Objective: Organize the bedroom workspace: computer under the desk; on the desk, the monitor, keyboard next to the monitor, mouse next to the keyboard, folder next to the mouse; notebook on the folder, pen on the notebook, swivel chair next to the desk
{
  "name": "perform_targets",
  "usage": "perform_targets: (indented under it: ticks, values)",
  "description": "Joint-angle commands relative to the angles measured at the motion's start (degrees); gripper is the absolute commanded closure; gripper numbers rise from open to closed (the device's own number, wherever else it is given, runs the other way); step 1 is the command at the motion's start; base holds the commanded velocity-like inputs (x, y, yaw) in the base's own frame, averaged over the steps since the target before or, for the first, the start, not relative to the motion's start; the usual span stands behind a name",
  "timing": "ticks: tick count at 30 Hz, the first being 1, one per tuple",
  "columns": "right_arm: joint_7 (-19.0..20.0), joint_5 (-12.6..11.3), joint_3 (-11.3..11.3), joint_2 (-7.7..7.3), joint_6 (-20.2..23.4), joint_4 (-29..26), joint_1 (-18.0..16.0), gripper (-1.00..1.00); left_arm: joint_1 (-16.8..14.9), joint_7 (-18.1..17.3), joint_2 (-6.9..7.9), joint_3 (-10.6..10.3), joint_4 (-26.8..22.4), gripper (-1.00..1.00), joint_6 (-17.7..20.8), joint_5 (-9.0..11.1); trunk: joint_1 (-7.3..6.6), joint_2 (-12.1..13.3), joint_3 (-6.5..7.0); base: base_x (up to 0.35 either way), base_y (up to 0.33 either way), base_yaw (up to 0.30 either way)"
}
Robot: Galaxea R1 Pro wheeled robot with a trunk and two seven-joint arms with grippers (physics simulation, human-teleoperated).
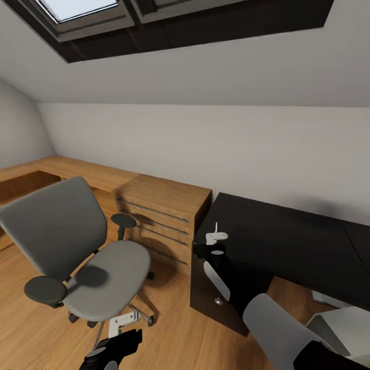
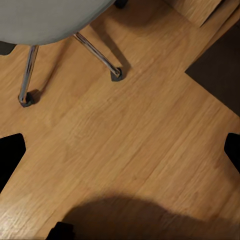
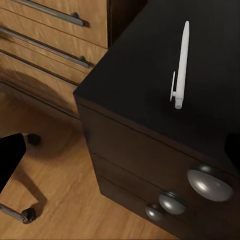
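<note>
- Head view: swivel chair (image 1: 87, 257) stands lower left with a bare seat; black worktop (image 1: 288, 241) at right.
- Left wrist view: left gripper (image 2: 120, 150) spread open above the wood floor (image 2: 145, 130).
- Right wrist view: right gripper (image 3: 120, 155) open near a white pen (image 3: 180, 65) lying upper right on the worktop; grasping it looks next.

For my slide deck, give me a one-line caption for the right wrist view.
White pen lying on the glossy black desk corner above its round silver drawer knobs, wooden drawer unit beside.
</note>
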Motion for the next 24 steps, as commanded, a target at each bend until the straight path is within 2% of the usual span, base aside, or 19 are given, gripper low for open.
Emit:
perform_targets:
  ticks: [1, 5, 15, 24]
  values:
    - [-0.49, -0.47, 0.28, -0.04, 0.11, -0.07, -0.06, -1.00, -0.01, 0.52, 0.00, -0.05, -0.08, -1.00, 0.02, 0.59, 0.00, -0.03, -0.06, 0.000, 0.000, 0.045]
    - [-0.41, 0.12, 0.31, -0.13, -0.15, 0.31, -0.06, -1.00, -0.01, 0.41, -0.02, -0.16, -0.07, -1.00, -0.24, 0.65, 0.00, -0.03, -0.08, 0.037, 0.000, 0.012]
    - [-0.40, 0.57, 0.05, -0.09, -1.26, 3.00, -0.09, -1.00, -0.01, 0.35, -0.09, -0.26, -0.11, -1.00, -0.45, 0.67, 0.00, -0.03, -0.08, 0.201, 0.000, 0.002]
    - [-0.39, 0.57, -0.22, -0.23, -2.22, 5.69, -0.20, -1.00, -0.01, 0.38, -0.11, -0.86, -0.11, -1.00, -0.48, 0.67, 0.00, -0.03, -0.08, 0.039, 0.000, 0.000]
